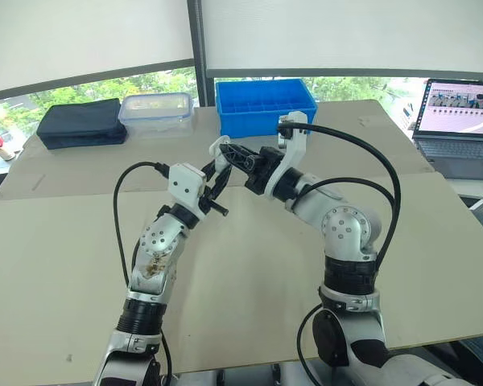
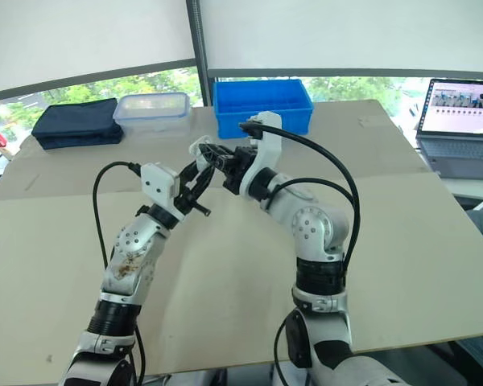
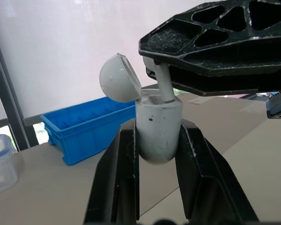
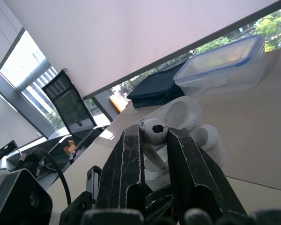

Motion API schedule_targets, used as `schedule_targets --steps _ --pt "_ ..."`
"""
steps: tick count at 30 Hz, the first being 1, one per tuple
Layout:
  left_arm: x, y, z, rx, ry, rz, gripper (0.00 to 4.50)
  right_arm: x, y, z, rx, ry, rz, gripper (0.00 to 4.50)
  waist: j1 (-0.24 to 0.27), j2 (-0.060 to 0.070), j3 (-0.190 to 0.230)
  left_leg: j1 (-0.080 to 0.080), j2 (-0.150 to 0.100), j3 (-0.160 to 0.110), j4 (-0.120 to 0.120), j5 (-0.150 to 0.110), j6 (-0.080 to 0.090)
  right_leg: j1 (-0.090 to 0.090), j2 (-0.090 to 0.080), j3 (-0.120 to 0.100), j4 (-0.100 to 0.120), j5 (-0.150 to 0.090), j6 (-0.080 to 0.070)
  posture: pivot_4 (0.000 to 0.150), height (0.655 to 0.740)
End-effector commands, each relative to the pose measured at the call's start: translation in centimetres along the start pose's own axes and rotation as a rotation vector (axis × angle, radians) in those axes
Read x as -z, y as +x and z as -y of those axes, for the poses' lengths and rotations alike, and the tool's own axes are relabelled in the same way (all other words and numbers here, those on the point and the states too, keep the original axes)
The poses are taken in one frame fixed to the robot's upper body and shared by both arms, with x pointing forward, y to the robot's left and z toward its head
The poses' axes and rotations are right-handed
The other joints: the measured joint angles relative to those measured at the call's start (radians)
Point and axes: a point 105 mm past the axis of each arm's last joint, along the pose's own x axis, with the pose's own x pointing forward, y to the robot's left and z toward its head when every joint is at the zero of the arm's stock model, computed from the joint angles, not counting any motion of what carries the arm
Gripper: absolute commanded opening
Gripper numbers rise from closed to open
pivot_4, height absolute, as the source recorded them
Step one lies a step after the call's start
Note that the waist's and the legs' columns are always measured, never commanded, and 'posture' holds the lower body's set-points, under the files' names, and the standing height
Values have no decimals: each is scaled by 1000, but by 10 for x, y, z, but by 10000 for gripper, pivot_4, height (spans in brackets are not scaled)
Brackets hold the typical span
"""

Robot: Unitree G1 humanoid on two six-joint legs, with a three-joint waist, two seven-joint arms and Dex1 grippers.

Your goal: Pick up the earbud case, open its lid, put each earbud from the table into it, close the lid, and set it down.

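Now left claw (image 3: 158, 136) clamps earbud case (image 3: 159, 117); right claw (image 4: 154, 133) pinches earbud (image 4: 153, 125); left wrist view shows lid (image 3: 118, 78) open, stem (image 3: 165, 86) inside

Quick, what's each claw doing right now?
Left claw: closed on the earbud case, lid open.
Right claw: closed on an earbud, its stem at the case's opening.

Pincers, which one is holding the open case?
The left pincer grips the white case, its lid flipped open; the right pincer holds an earbud instead.
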Motion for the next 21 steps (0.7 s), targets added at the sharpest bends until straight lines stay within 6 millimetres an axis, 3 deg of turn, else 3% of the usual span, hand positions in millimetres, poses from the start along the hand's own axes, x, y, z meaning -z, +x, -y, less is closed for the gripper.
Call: schedule_targets --steps 1,21 --pt "-22 6 3 15 27 88 5504 -7 0 -10 -28 -25 45 3527 0 0 0 0 0 0 0 0 0 0 0 0 0 0 0 1500 7400" --pt "-24 7 6 19 15 99 5504 6 0 -9 -30 -10 7 3527 0 0 0 0 0 0 0 0 0 0 0 0 0 0 0 1500 7400"
